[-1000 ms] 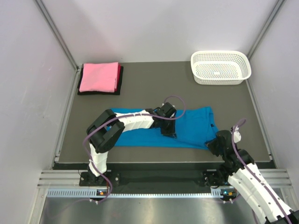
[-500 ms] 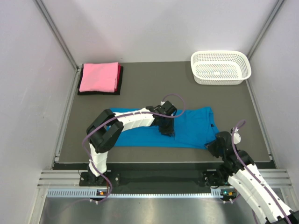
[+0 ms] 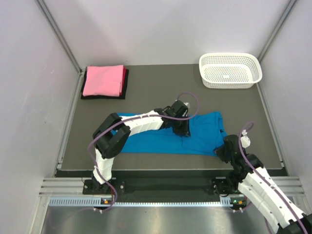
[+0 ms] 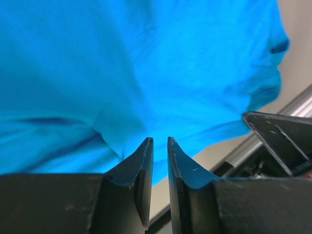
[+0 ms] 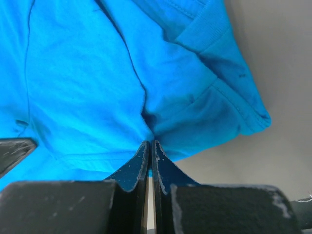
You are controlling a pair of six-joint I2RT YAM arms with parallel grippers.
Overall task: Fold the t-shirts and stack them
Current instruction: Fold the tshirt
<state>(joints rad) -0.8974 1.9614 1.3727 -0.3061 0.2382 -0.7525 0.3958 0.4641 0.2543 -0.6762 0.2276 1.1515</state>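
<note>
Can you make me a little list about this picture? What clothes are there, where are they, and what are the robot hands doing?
blue shirt: spread out in the middle of the table
pink shirt: folded, on top of a dark pile, far left corner
basket: white, far right corner, no clothes inside
left gripper: over the blue shirt, fingers slightly apart, holding nothing
right gripper: shut, seems to pinch the blue shirt's near right edge

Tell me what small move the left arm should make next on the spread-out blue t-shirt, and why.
Probably lower the left gripper and pinch the blue t-shirt: its fingers stand slightly apart above the cloth's middle, holding nothing, while the right gripper is shut at the near right corner.
</note>
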